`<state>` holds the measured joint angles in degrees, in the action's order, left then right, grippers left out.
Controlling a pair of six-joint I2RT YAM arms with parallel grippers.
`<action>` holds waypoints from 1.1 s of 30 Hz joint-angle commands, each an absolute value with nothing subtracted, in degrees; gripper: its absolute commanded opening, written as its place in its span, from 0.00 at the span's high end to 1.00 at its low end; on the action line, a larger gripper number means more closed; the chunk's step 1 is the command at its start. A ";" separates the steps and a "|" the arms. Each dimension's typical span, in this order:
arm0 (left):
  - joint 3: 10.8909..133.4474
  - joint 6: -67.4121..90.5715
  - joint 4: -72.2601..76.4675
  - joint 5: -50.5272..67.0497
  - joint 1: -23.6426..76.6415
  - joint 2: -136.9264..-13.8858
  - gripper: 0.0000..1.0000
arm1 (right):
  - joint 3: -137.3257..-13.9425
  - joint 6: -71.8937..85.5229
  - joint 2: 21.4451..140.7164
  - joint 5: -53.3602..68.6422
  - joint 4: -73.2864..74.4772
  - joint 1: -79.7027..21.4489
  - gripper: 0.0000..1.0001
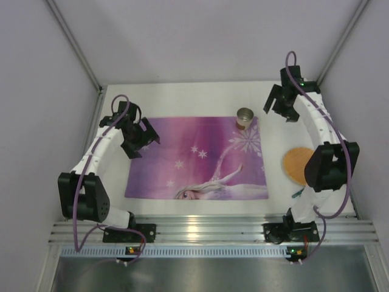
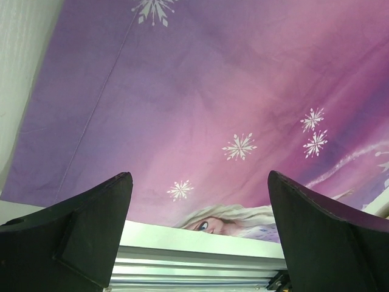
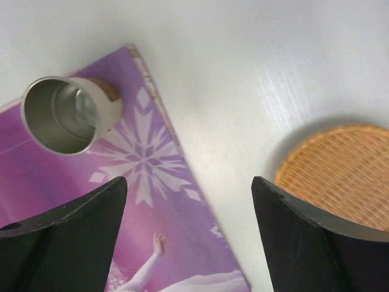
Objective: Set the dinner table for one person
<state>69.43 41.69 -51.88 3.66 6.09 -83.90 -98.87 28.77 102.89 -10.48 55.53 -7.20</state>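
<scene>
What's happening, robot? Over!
Jaws open, both empty. Cup on far right corner of mat. Wicker plate on table, beside mat. Nothing in the way.

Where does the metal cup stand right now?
In the top view the metal cup stands upright on the far right corner of the purple placemat, left of the open right gripper and apart from it.

Metal cup (image 1: 245, 117) upright on purple placemat (image 1: 182, 158) far edge; woven disc (image 1: 294, 164) nearby
</scene>
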 commanded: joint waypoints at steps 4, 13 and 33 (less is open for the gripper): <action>66.10 41.84 -48.69 6.15 6.24 -79.37 0.01 | -86.51 27.16 96.94 -17.75 59.41 -3.96 0.14; 64.51 40.78 -48.95 7.38 6.24 -75.68 0.02 | -81.65 27.51 100.36 -25.05 61.70 -3.69 0.16; 60.20 37.00 -52.12 3.96 6.15 -70.31 0.02 | -76.38 28.48 114.87 -32.70 58.27 -4.13 0.81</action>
